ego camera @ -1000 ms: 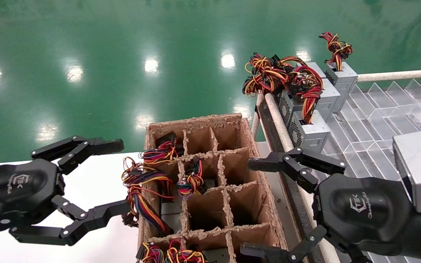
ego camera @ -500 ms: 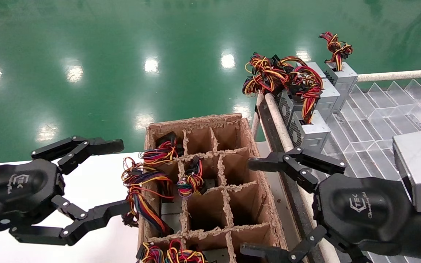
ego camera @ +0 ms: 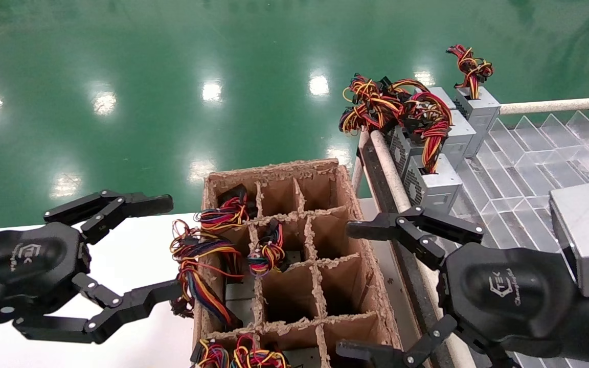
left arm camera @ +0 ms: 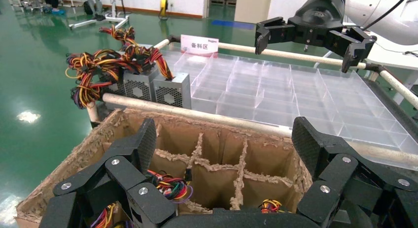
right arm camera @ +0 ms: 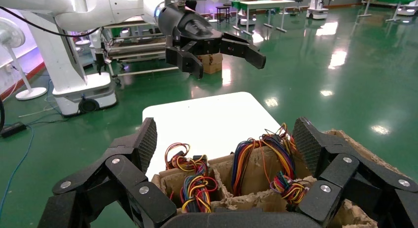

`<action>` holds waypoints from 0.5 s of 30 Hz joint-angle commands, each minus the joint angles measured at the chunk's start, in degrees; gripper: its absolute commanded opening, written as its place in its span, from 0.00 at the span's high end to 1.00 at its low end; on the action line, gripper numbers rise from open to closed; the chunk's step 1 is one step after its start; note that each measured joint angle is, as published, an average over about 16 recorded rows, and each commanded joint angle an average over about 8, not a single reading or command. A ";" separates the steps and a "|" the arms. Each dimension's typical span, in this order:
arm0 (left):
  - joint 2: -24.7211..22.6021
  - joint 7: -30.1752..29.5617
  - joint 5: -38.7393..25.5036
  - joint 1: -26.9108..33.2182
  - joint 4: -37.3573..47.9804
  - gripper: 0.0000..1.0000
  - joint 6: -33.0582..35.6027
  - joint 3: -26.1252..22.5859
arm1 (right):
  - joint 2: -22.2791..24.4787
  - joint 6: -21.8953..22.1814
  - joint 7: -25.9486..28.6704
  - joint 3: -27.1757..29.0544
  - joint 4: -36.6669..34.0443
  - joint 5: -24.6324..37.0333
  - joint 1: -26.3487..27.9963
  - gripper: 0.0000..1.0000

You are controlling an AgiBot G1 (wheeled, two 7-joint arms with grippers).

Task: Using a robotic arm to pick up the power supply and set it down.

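Note:
Four grey power supply boxes with red, orange, yellow and black wires stand in a row at the far left corner of the clear tray [ego camera: 519, 168]; the nearest power supply [ego camera: 435, 186] [left arm camera: 170, 90] shows a perforated face. My right gripper [ego camera: 346, 290] [right arm camera: 226, 139], with a silver wrist block, hovers open and empty over the right edge of the cardboard box [ego camera: 274, 171], short of that power supply. The all-black left gripper [ego camera: 169, 248] [left arm camera: 226, 144] hangs open and empty at the box's left side.
The cardboard box [right arm camera: 256, 196] has divider cells; some hold units with blue and purple strands in their wires [ego camera: 197, 260]. A padded rail [ego camera: 391, 174] runs between box and tray. The white table [ego camera: 131, 255] lies under the left gripper, green floor beyond.

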State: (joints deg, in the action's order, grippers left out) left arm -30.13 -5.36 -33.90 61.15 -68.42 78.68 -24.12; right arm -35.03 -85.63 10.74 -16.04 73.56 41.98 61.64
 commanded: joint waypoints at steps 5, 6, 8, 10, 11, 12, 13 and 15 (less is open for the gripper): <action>0.00 0.00 0.00 0.00 0.00 0.00 0.00 0.00 | 0.00 0.00 0.00 0.00 0.00 0.00 0.00 0.00; 0.00 0.00 0.00 0.00 0.00 0.00 0.00 0.00 | 0.00 0.00 0.00 0.00 0.00 0.00 0.00 0.00; 0.00 0.00 0.00 0.00 0.00 0.00 0.00 0.00 | 0.00 0.00 0.00 0.00 0.00 0.00 0.00 0.00; 0.00 0.00 0.00 0.00 0.00 0.00 0.00 0.00 | 0.00 0.00 0.00 0.00 0.00 0.00 0.00 0.00; 0.00 0.00 0.00 0.00 0.00 0.00 0.00 0.00 | 0.00 0.00 0.00 0.00 0.00 0.00 0.00 0.00; 0.00 0.00 0.00 0.00 0.00 0.00 0.00 0.00 | 0.00 0.00 0.00 0.00 0.00 0.00 0.00 0.00; 0.00 0.00 0.00 0.00 0.00 0.00 0.00 0.00 | 0.00 0.00 0.00 0.00 0.00 0.00 0.00 0.00; 0.00 0.00 0.00 0.00 0.00 0.00 0.00 0.00 | 0.00 0.00 0.00 0.00 0.00 0.00 0.00 0.00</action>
State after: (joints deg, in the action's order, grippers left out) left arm -30.12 -5.36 -33.90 61.15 -68.42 78.68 -24.12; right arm -35.03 -85.63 10.74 -16.04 73.56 41.98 61.64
